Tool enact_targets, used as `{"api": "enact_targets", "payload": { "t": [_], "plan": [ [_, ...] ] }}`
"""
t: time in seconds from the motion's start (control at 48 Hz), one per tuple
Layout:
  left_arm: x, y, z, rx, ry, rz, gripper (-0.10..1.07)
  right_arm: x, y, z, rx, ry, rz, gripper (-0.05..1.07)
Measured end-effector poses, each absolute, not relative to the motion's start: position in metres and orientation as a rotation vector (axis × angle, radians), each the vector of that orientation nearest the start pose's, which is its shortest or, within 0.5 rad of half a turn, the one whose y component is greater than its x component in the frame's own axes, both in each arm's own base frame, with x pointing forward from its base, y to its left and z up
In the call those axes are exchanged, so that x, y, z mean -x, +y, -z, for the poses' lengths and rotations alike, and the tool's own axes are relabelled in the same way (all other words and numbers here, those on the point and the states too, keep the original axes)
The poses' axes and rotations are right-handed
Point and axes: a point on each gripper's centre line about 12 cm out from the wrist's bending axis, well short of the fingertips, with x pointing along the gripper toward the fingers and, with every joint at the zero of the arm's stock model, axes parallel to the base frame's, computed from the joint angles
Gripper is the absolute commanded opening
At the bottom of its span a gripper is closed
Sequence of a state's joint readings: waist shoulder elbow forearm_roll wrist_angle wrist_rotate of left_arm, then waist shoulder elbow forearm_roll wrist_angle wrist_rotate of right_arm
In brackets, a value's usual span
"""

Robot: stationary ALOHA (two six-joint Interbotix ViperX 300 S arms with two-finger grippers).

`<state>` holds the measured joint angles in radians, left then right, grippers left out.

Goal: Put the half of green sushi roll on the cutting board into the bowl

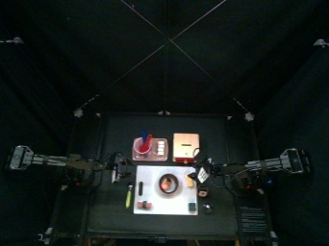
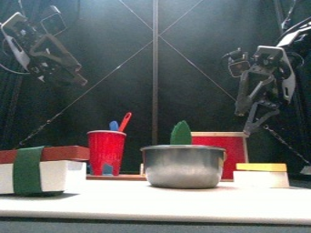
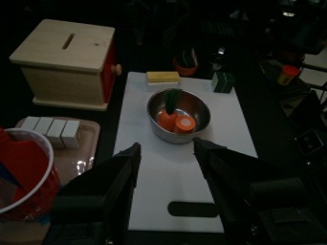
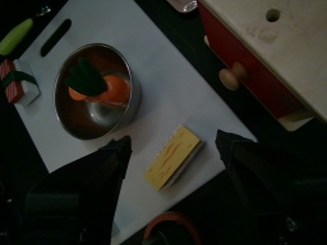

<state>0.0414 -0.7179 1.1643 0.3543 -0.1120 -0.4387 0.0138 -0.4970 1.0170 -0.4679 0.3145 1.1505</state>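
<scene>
The half green sushi roll (image 2: pixel 31 170), white with a green band and a red top, stands near the front edge of the white cutting board (image 3: pixel 243 124). It also shows at the edge of the right wrist view (image 4: pixel 15 81). The bowl (image 3: pixel 177 113) is metal, sits mid-board and holds an orange carrot piece with a green top (image 4: pixel 96 84). My left gripper (image 3: pixel 166 153) is open and empty, above the board's left end. My right gripper (image 4: pixel 175 142) is open and empty, above the board's right end.
A yellow block (image 4: pixel 175 156) lies on the board under my right gripper. A red cup with a blue piece (image 2: pixel 105 150) and a wooden box with red sides (image 3: pixel 71 62) stand behind the board. A green item (image 4: pixel 15 36) lies off the board's left end.
</scene>
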Motion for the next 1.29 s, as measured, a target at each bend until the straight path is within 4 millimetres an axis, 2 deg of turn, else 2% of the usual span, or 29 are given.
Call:
{"api": "enact_targets", "payload": {
  "t": [0.271,0.417,0.562,0.708,0.854,1.292],
  "plan": [
    [-0.229,0.005,-0.222,0.097,0.345,-0.019,0.85,-0.255,-0.013,-0.183,-0.639,0.739,0.413,1.00],
    [-0.229,0.006,-0.222,0.094,0.345,-0.021,0.85,-0.258,-0.010,-0.181,-0.766,0.787,0.475,1.00],
    [-0.229,0.008,-0.222,0.094,0.343,-0.029,0.85,-0.259,-0.006,-0.170,-0.883,0.896,0.569,1.00],
    [-0.229,0.009,-0.222,0.095,0.343,-0.035,0.85,-0.270,-0.001,-0.159,-0.951,0.969,0.620,1.00],
    [-0.229,0.010,-0.222,0.096,0.340,-0.037,0.85,-0.284,0.001,-0.149,-0.963,1.019,0.651,1.00],
    [-0.225,0.010,-0.214,0.097,0.359,-0.037,0.85,-0.304,0.000,-0.121,-0.930,1.147,0.740,1.00]
  ]
}}
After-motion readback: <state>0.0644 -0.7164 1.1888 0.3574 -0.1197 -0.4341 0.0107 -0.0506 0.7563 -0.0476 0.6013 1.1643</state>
